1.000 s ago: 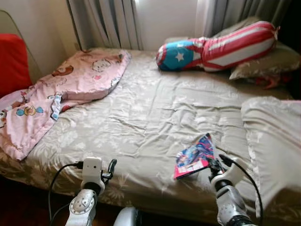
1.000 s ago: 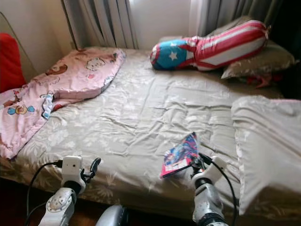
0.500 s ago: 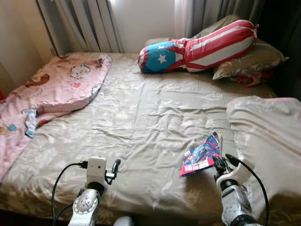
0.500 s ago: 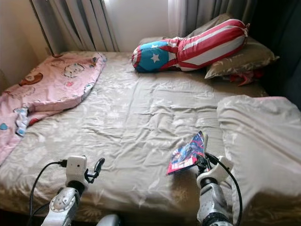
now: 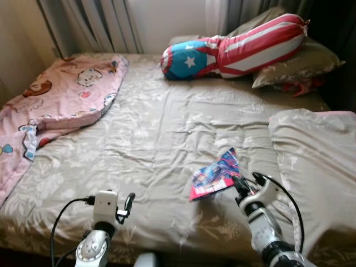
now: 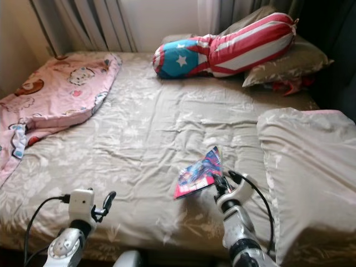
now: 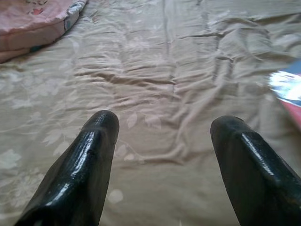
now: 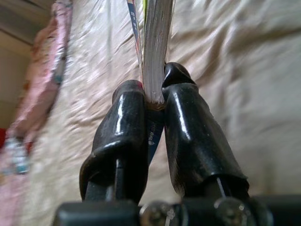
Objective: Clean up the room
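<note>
now: one book (image 5: 214, 174) | right gripper (image 8: 154, 96) clamping it | two pillows

Head stereo looks down over bed (image 5: 167, 128); wrist cameras close along fingers (image 7: 84, 165).

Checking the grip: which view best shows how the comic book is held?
The right wrist view: the right gripper pinches the comic book by its edge. The eye views show its colourful cover above the bed; the left wrist view catches one corner.
</note>
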